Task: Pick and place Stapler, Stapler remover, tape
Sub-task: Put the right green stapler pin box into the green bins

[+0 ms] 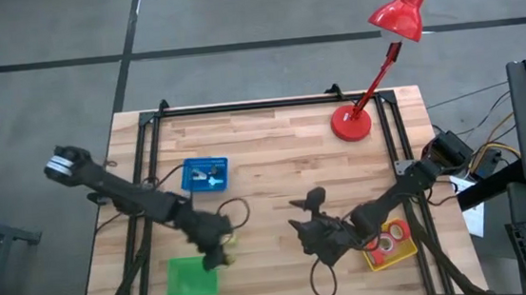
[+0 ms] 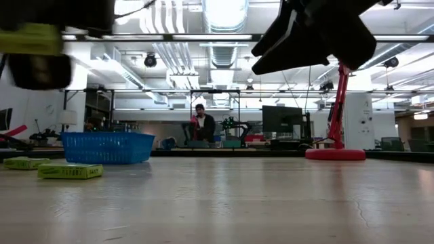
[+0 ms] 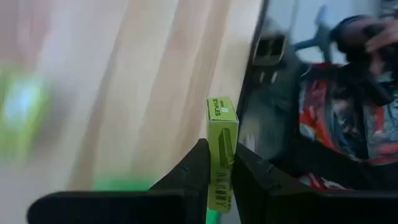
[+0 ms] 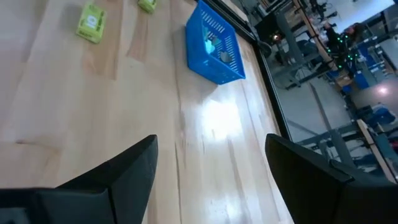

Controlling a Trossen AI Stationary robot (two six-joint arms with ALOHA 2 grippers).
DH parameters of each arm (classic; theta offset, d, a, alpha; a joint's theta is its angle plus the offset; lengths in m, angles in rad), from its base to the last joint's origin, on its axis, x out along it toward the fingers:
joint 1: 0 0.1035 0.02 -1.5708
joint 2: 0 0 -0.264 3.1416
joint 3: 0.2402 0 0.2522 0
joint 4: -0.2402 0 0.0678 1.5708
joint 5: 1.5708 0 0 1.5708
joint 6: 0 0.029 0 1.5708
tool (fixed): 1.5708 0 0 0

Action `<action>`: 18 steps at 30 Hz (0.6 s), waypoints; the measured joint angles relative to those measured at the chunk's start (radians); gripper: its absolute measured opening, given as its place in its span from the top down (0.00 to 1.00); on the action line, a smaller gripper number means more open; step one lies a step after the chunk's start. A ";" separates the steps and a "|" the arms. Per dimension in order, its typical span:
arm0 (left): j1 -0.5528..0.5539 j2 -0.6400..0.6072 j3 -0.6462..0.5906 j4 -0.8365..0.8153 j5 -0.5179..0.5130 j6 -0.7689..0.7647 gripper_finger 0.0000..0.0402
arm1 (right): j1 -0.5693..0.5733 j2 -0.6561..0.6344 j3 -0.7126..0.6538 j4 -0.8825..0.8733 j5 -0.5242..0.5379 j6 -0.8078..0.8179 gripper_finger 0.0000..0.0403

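Observation:
My left gripper [image 3: 219,154] is shut on a small yellow-green staple box [image 3: 222,121] and hangs above the table's near left part [image 1: 219,247], beside a green tray [image 1: 191,278]. Two more such boxes [image 2: 70,171] [image 2: 24,163] lie flat on the wood. My right gripper [image 4: 211,142] is open, holds nothing and hovers near the table's middle [image 1: 305,216]. Red tape rolls [image 1: 392,235] lie in a yellow tray [image 1: 380,259] at the near right. I see no stapler or staple remover that I can name. My left gripper pinches the staple box between its two fingers [image 3: 198,163], which lie on its broad faces along its length. The box's printed end [image 3: 221,109] sticks out beyond the fingertips. The low view shows the box [image 2: 30,39] lifted well clear of the table.
A blue basket [image 1: 205,174] with small items stands left of centre. A red desk lamp has its base [image 1: 351,123] at the far right. A black rail frame [image 1: 250,106] runs around the table. Bare wood lies between the two grippers. A person [image 2: 201,124] is far behind the table.

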 joint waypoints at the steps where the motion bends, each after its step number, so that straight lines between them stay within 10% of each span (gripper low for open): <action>1: -0.020 -0.021 0.000 -0.044 -0.007 -0.053 0.87 | 0.001 0.000 0.000 0.000 0.000 -0.004 0.28; 8: -0.162 -0.121 0.000 -0.277 -0.093 -0.330 0.88 | -0.003 0.000 -0.002 -0.001 0.000 -0.012 0.31; 18: -0.238 -0.063 0.000 -0.322 -0.180 -0.338 0.84 | -0.005 0.000 -0.005 -0.008 -0.001 -0.006 0.33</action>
